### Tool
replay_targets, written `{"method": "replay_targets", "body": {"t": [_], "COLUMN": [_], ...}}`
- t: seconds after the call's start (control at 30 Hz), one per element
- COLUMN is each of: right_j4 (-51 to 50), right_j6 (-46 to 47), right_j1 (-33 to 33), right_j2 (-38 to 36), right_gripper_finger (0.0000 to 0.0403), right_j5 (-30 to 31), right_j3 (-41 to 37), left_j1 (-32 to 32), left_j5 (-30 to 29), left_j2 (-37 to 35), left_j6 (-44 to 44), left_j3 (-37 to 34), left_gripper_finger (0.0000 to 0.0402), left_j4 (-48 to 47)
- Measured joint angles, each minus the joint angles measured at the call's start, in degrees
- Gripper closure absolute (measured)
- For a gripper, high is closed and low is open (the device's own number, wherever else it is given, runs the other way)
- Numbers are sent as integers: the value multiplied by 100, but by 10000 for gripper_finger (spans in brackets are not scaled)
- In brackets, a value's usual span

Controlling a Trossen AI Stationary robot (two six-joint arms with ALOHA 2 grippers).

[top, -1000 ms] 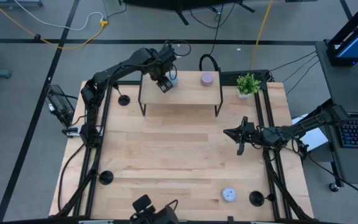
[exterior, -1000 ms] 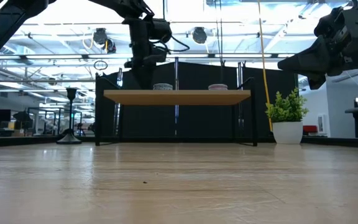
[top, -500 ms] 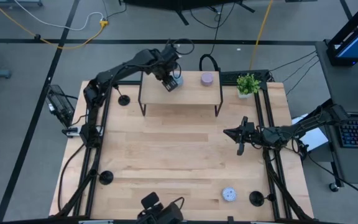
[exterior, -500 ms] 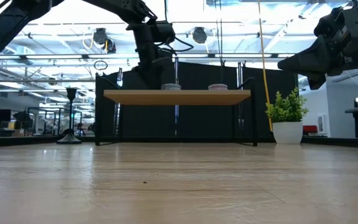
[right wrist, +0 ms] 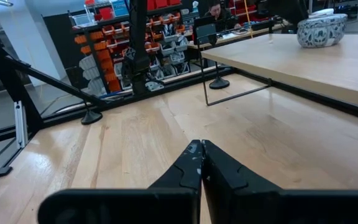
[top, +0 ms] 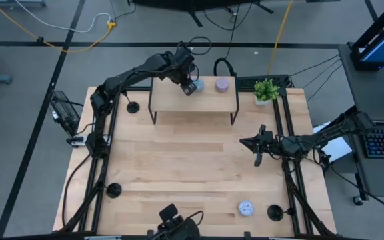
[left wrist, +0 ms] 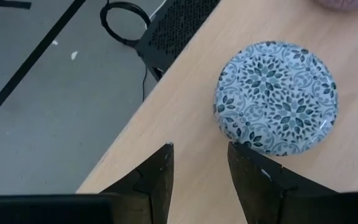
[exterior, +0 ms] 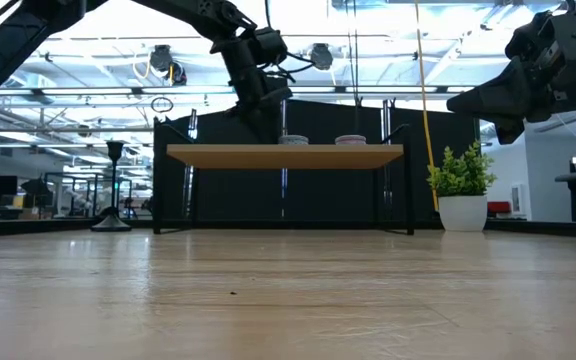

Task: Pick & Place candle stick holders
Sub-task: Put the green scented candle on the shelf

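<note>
Three candle stick holders (top: 275, 213) counted from above, all upright on the bench (top: 192, 167), none held. Two stand at the front corners, nearer the camera than either claw, and one of these has a white puck (top: 246, 208) just beside it. The third (top: 133, 106) stands on the outer side of the left claw, off the end of the raised shelf (top: 193, 100). The low view shows only this one (exterior: 114, 190). Right claw (top: 255, 143) hangs over the bench's right side, well apart from every holder. Its wrist view shows the fingers pressed together on nothing (right wrist: 201, 149). Left claw (top: 191, 87) is over the shelf top at the back. Its wrist view shows a narrow gap between the fingers (left wrist: 199, 152) with only bare shelf wood in it. A blue-and-white patterned puck (left wrist: 276, 98) sits just beside one finger. The floral pattern reads only in the wrist views. A lavender puck (top: 223, 84) lies beyond it on the same shelf, making three pucks in all. One potted plant (top: 266, 90) stands past the shelf's far end.
</note>
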Motion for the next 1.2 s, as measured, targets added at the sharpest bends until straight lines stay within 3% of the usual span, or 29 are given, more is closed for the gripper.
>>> {"method": "replay_targets", "body": {"t": [0.17, 0.37, 0.5, 0.93, 1.2], "right_j4": [0, 0, 2, 3, 2], "right_j6": [0, 2, 2, 2, 2], "right_j1": [0, 0, 0, 0, 0], "right_j2": [2, 2, 0, 0, 2], "right_gripper_finger": [403, 403, 403, 403, 403], "right_j5": [0, 0, 0, 0, 0], "right_j3": [0, 0, 1, 1, 1], "left_j1": [-59, -51, -41, -229, -229], "left_j5": [116, -160, 187, 496, 459], "left_j2": [0, -5, -26, 94, 72], "left_j6": [-10, -246, -469, -574, -576], "left_j3": [0, 0, 0, -2, 0], "left_gripper_finger": [243, 243, 243, 243, 243], "left_j4": [33, -300, -338, 661, 410]}}
